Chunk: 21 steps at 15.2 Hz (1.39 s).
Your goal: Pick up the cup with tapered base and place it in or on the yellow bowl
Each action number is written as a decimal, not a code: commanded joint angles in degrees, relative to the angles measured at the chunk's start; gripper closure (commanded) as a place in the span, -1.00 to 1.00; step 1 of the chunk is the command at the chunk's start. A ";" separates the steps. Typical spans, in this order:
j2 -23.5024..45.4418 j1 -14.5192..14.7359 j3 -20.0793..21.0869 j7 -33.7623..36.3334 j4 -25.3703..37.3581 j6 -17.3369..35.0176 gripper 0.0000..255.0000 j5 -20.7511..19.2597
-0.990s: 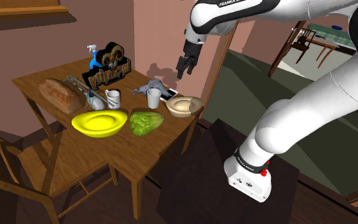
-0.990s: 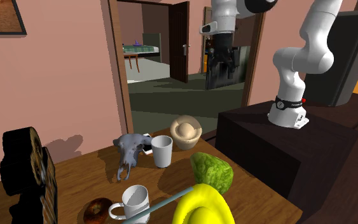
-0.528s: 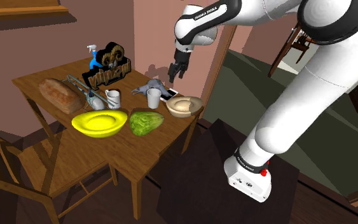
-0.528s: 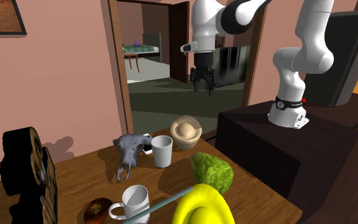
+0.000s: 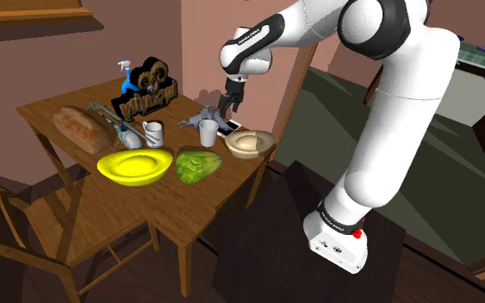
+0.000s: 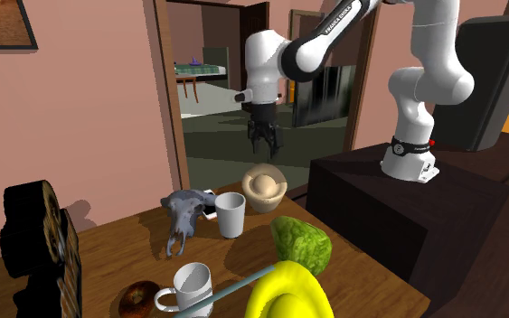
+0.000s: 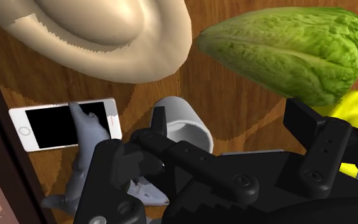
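A white cup without a handle (image 5: 208,132) (image 6: 230,213) stands upright on the wooden table (image 5: 59,108), between a grey skull figure (image 5: 204,116) and a green lettuce (image 5: 198,164). The yellow bowl (image 5: 132,166) (image 6: 288,294) lies near the table's front edge, to the shoulder view's left of the lettuce. My gripper (image 5: 225,105) (image 6: 263,144) hangs open in the air above the cup and skull, touching nothing. In the wrist view the cup (image 7: 184,121) sits below the left finger of the gripper (image 7: 234,127), with a yellow bowl edge (image 7: 355,108) beyond the right finger.
A tan bowl (image 5: 249,143) (image 7: 107,38) sits at the table corner beside a white phone (image 7: 63,124). A handled mug (image 5: 152,133) (image 6: 189,287), bread loaf (image 5: 83,127), black ornament (image 5: 150,86) and blue spray bottle (image 5: 128,79) crowd the table. A wooden chair (image 5: 25,232) stands in front.
The arm has swung toward the shoulder view's left and come down, bringing the gripper from beside the door frame to above the cup and skull. The fingers stayed open.
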 commanded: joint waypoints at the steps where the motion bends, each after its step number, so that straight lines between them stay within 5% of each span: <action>1: 4.74 -0.74 0.12 -1.20 4.18 0.32 -1.00 0.87; 12: 30.76 -4.88 1.73 -3.64 31.37 -1.56 -1.00 2.96; 21: 35.94 -5.15 2.43 -3.93 33.58 1.42 -1.00 3.58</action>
